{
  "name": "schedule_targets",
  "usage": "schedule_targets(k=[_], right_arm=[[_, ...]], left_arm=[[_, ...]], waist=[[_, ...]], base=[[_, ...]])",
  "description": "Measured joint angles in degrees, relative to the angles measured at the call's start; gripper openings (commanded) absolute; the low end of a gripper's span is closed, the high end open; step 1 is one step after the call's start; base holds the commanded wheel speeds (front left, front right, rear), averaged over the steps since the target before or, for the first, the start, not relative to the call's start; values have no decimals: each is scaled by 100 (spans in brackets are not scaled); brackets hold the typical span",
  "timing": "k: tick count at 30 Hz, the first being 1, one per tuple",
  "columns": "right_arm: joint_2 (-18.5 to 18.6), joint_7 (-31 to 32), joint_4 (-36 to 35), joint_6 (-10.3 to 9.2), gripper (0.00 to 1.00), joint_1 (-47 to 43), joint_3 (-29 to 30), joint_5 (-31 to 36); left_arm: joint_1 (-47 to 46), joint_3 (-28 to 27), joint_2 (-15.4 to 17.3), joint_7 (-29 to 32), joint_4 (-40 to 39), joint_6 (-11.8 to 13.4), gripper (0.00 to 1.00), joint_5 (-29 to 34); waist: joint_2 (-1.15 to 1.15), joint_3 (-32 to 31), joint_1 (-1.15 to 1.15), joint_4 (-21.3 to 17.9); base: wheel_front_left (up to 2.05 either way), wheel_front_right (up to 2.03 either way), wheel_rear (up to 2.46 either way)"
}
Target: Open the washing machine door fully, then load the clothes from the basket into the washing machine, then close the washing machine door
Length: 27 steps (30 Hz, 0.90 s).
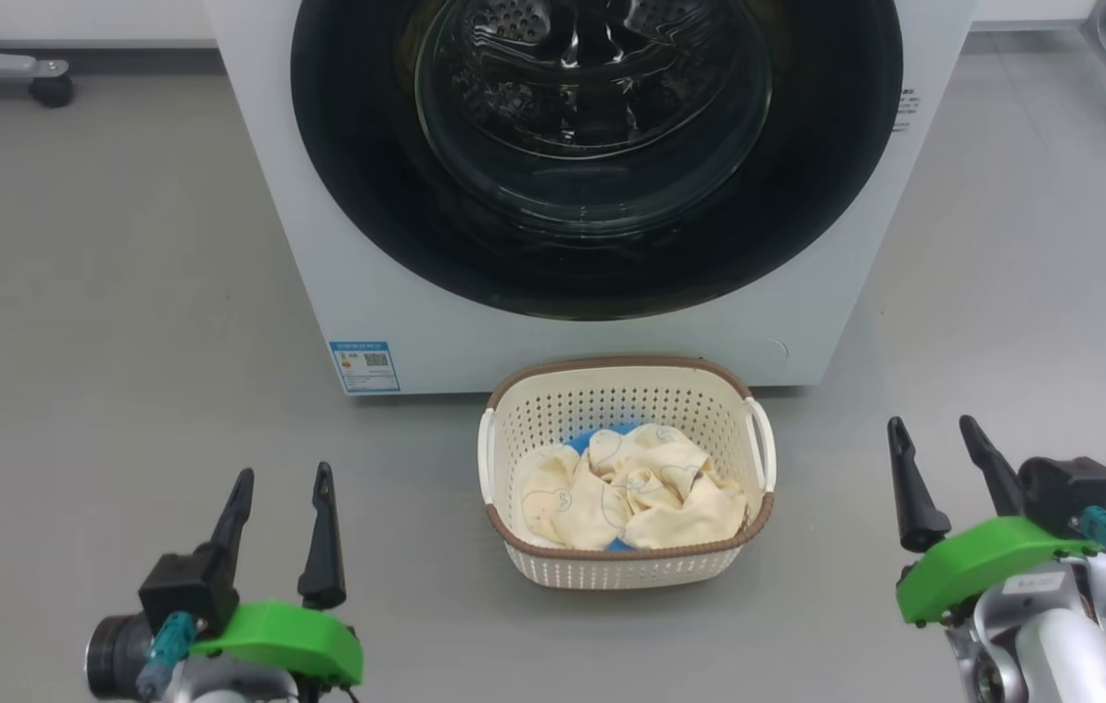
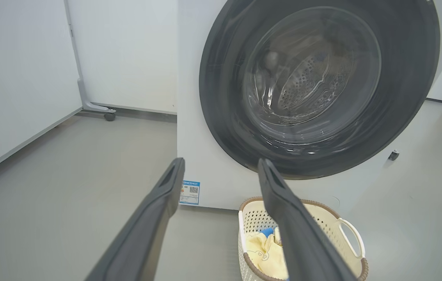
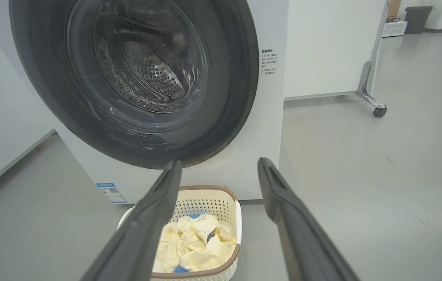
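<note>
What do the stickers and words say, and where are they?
Nothing reads clearly.
Blue sticker, low on the washing machine front: tiny print and a square code, too small to read.
Dark printed lines beside the washing machine door: too blurred to read.
White tag on the right arm: too small to read.

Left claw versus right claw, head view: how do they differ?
Left claw sits left of the basket, right claw right of it. Left claw's fingers tilt slightly rightward, right claw's leftward and reach higher in view. Both are open, empty, clear of the basket.
</note>
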State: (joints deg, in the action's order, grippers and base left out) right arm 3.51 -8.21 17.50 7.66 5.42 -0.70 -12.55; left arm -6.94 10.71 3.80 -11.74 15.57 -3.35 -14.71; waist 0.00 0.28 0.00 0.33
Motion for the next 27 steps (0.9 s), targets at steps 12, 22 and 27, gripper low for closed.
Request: schedule_targets(k=[12,22,27], right_arm=[[9,-156,-59,0,100,101,-82,832],[13,-214,-67,0,100,127,-94,1098],[13,-246,-65,0,100,208,-88,1096]], left_arm=[[-98,87,2,-200,1,87,100,794],[-115,112,2,-246,-2,138,100,1024],[-125,101,1,-263,-10,138,100,1024]], waist=[[0,60,0,-1],[0,93,0,2],[0,117,0,0]], base=[[0,0,0],[0,0,0],[0,0,0]])
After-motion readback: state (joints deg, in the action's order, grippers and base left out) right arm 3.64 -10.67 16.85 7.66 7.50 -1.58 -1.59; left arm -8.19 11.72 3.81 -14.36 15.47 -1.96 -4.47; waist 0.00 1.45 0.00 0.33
